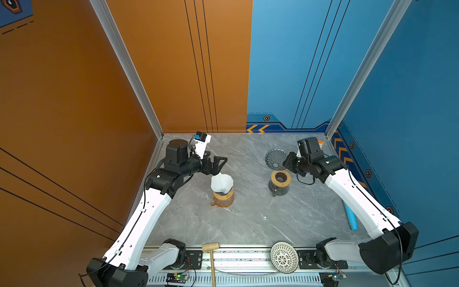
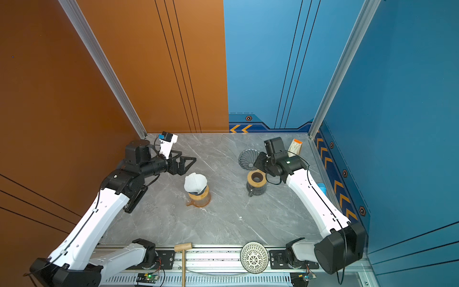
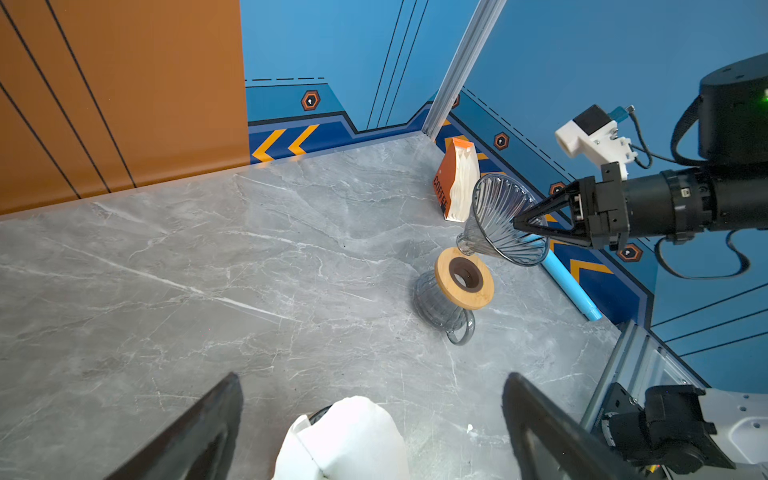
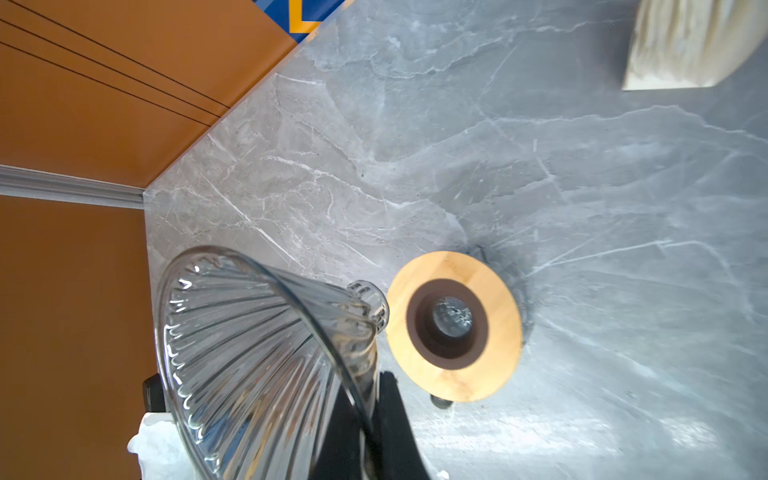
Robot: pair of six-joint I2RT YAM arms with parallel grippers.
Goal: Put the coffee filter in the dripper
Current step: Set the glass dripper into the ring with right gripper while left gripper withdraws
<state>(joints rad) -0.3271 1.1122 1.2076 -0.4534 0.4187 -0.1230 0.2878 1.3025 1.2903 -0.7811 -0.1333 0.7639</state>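
Tilted ribbed clear-glass dripper (image 3: 494, 212)
Right fingers (image 3: 524, 221) clamp its rim (left fingers (image 3: 199, 436) apart); smooth glass could slip from them.

On my grey marble table (image 1: 248, 223), a smoky carafe (image 1: 279, 187) with a wooden collar stands right of centre, and an amber carafe (image 1: 222, 200) stands left of it. An orange coffee packet (image 2: 295, 146) stands in the far right corner. A blue tube (image 1: 350, 216) lies along the right wall. A wooden mallet (image 1: 212, 263) and a white lattice bowl (image 1: 284, 257) sit at the near edge.
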